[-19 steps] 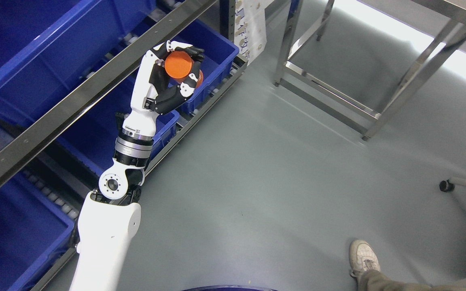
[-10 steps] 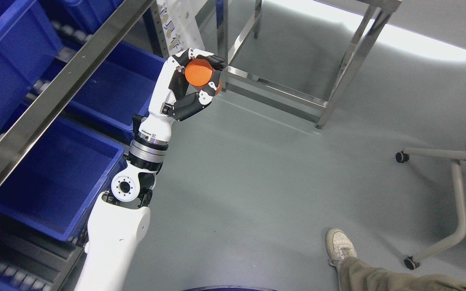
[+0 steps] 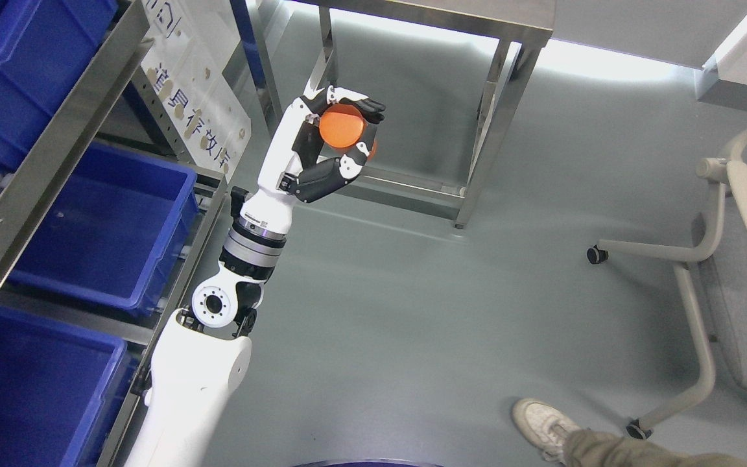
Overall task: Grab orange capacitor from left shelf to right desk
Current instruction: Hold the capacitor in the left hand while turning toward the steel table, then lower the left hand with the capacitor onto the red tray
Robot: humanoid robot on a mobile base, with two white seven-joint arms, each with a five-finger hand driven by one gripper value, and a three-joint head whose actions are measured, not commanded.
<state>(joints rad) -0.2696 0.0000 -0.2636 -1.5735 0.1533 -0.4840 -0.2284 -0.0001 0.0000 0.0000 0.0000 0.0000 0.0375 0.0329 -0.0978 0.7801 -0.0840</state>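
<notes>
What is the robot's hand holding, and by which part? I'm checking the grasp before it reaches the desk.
The left hand holds the orange capacitor, fingers curled around its round side, thumb below; one flat end faces the camera.

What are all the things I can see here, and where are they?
Orange capacitor: one, orange, held up in the left hand.
Storage bins: several, blue, on the shelf at left.
Shelf frame: one, grey metal, left side.
Label sheet: one, white, on the shelf end.
Metal desk: one, steel, top centre.
Office chair: one, grey, right edge.
Floor: grey.
Person's shoe: one, white, bottom right.
Left hand: one, white and black, centre, gripping the capacitor.
</notes>
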